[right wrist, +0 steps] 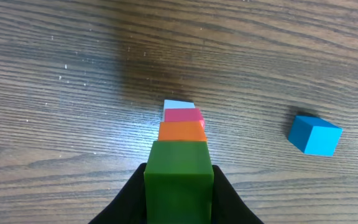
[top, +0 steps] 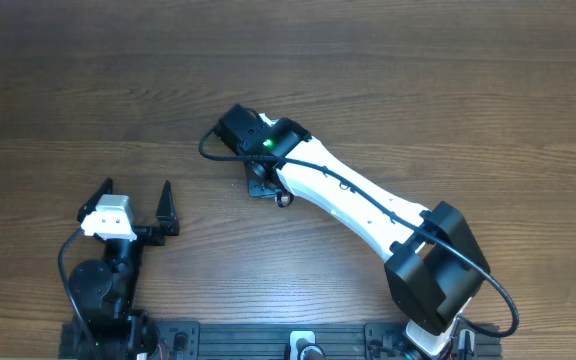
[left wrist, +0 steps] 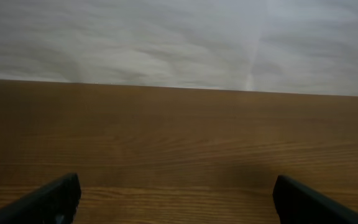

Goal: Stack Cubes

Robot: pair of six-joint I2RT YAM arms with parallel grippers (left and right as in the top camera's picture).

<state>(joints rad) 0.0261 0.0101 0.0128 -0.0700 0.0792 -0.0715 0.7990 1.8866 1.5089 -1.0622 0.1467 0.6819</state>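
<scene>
Right hand [right wrist: 179, 200] tight around the green cube [right wrist: 179, 163] over the stack [right wrist: 182, 130] in its wrist view; left hand [top: 136, 188] wide apart, empty.

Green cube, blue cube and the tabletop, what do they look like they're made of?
The green cube and blue cube: probably painted wood or plastic; flat even colour, crisp edges, matte. The tabletop: wood or wood-look laminate; streaky grain, faint sheen.

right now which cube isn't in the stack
The bright blue cube, sitting alone on the table; the green cube, orange cube, pink cube and pale blue cube are piled in one stack.
</scene>
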